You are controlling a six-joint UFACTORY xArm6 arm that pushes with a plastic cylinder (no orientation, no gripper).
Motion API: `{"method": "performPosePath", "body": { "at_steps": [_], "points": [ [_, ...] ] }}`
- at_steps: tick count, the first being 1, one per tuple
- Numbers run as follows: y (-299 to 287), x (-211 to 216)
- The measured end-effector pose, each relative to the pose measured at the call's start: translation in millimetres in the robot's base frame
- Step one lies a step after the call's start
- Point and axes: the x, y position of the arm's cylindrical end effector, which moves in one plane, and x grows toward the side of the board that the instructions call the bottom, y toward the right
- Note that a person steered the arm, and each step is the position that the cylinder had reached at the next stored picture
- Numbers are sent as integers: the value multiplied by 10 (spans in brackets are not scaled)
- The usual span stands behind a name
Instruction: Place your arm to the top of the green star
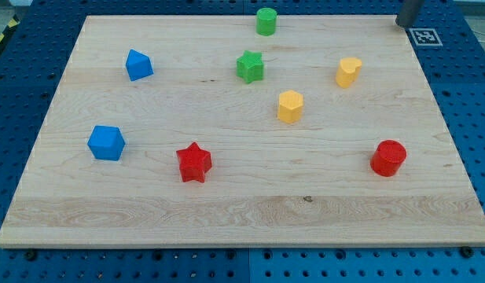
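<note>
Blue perforated metal surrounds a pale wooden board [242, 212] that fills most of the view; a black-and-white square marker [425, 36] lies on the blue surface just off the board's top right corner; at the view's top right the dark rod enters the frame, and my tip [401, 23] rests at that corner's edge, bare, holding nothing and touching no block; the green star-shaped block [250, 67] lies in the upper middle of the board, well apart from my tip and far to its left; a green cylinder block [266, 21] stands near the top edge, just above and slightly right of the star; a yellow block of rounded irregular shape [348, 71] sits to the star's right, and a yellow hexagonal block [290, 106] lies below and right of the star; a blue angular block [138, 65] sits at the upper left, level with the star; a blue cube-like block [107, 143] lies lower left; a red star-shaped block [194, 163] lies below centre; a red cylinder block [388, 158] stands at the lower right.
</note>
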Motion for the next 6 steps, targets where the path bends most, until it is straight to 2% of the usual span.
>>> {"method": "performPosePath", "body": {
  "at_steps": [2,6],
  "points": [
    [-1113,62],
    [-2421,461]
  ]
}}
